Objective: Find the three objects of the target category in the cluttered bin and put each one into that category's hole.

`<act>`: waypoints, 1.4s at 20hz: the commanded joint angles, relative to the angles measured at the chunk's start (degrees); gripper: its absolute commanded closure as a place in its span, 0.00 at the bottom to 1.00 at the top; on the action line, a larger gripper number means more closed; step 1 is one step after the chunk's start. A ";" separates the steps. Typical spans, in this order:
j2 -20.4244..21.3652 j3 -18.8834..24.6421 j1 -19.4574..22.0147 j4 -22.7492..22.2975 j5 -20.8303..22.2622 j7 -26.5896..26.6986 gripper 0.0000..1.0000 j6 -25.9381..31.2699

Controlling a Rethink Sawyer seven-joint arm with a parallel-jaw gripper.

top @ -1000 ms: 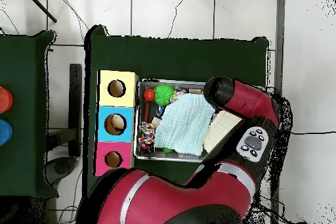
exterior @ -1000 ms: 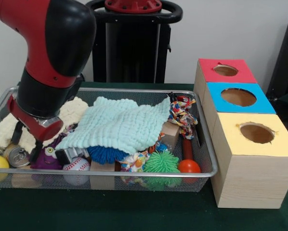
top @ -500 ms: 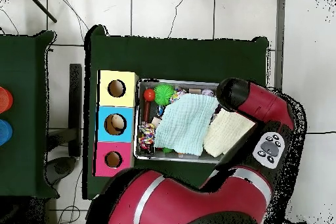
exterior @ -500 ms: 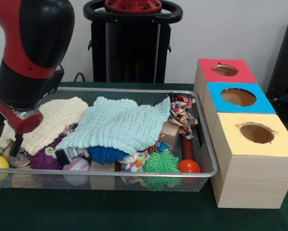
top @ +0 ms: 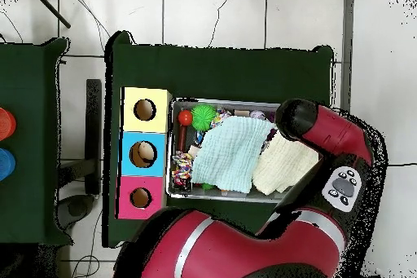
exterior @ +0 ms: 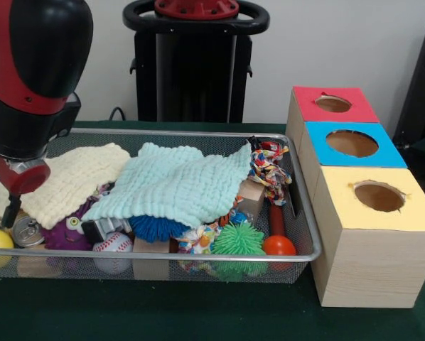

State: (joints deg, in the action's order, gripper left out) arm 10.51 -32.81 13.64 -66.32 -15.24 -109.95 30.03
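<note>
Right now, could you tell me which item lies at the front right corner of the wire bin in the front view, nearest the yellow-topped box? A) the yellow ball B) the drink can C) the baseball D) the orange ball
D: the orange ball rests against the wire bin's front rim in the corner closest to the yellow-topped box, just right of the green spiky ball.

Three boxes [exterior: 354, 142], two cloths [exterior: 177, 181], one bin [exterior: 308, 234]
</note>
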 commanded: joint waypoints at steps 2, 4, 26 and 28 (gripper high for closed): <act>0.61 7.78 0.94 -5.28 -0.47 -7.82 0.00 1.27; 0.69 7.86 0.88 -5.44 -0.45 -7.80 0.00 1.17; 0.36 7.60 -0.58 -5.78 -0.96 -9.21 0.00 0.48; 0.27 7.65 -0.75 -5.71 -1.02 -9.30 0.00 0.40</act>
State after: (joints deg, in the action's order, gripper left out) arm 10.54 -32.81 13.49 -68.22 -15.24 -109.95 30.02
